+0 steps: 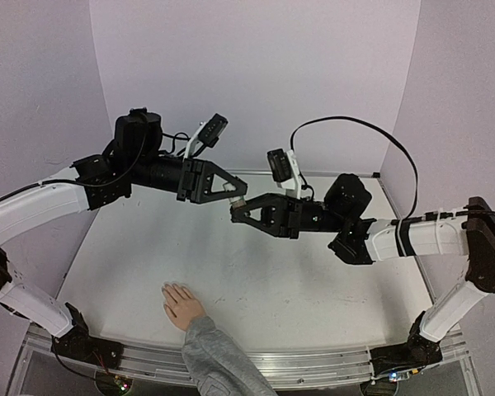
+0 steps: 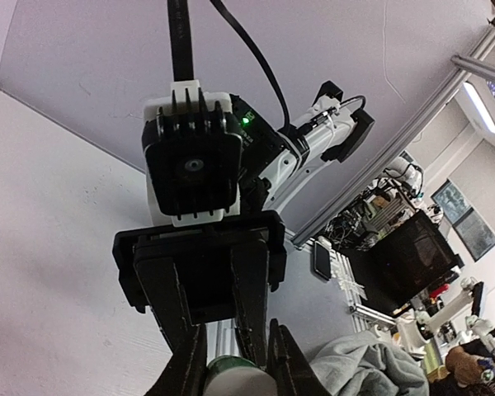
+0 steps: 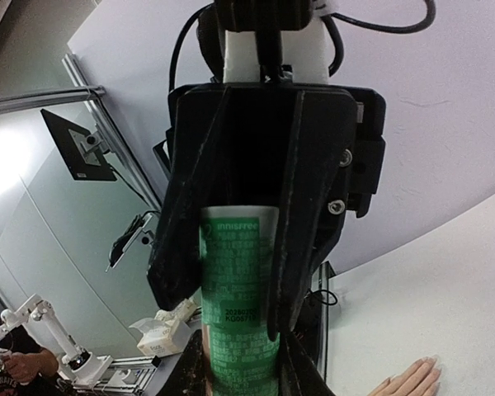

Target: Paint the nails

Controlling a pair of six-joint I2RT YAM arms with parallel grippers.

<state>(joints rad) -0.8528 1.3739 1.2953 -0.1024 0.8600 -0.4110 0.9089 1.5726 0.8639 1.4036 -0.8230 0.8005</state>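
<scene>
A small flesh-coloured hand (image 1: 181, 304) in a grey knit sleeve (image 1: 214, 359) lies palm down at the table's near edge, fingers pointing away. Its nails are too small to make out from above. The fingertips also show in the right wrist view (image 3: 408, 381). High above the table's middle my two grippers meet tip to tip on a small whitish bottle (image 1: 239, 200) with a green printed label (image 3: 241, 305). My left gripper (image 2: 238, 375) is shut on one end and my right gripper (image 3: 243, 375) on the other. The bottle is held well beyond and above the hand.
The white table (image 1: 313, 289) has lilac walls at the back and sides and an aluminium rail (image 1: 313, 363) along the near edge. The sleeve also shows in the left wrist view (image 2: 355, 367). Black cables (image 1: 355, 124) loop over the right arm.
</scene>
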